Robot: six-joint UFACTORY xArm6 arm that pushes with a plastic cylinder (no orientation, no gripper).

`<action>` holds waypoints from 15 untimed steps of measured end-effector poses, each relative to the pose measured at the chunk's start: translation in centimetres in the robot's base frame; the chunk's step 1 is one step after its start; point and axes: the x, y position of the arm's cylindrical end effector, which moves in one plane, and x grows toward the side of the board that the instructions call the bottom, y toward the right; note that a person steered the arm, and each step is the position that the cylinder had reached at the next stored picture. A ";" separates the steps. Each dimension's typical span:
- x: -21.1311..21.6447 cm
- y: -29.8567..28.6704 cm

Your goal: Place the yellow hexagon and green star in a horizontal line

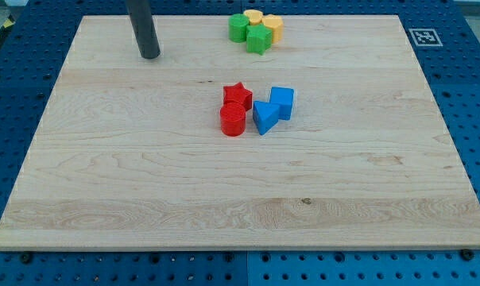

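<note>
1. My tip (149, 56) stands well to the view's left of the green star (258, 39); bare board lies between them.
2. The yellow hexagon (272, 28), a green block (239, 27) and a yellow block (253, 17) touch the star, closing three sides.
3. Below the star, the red star (238, 94), red cylinder (233, 120) and two blue blocks (265, 116) (282, 102) stand.

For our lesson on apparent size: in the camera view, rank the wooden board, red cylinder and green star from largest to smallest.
1. wooden board
2. red cylinder
3. green star, though only slightly smaller and farther up the view, so unsure.

single view: raised, angled down from the bench's (145, 199) near edge, taking in the whole top.
</note>
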 end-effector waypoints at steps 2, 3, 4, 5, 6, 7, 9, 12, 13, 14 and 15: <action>0.0 0.0; 0.0 0.0; 0.7 1.5; 1.3 8.3; 1.9 13.4; 2.0 8.6; -7.6 6.7; -10.2 13.6; -10.2 17.6; -10.3 19.9; -10.0 22.6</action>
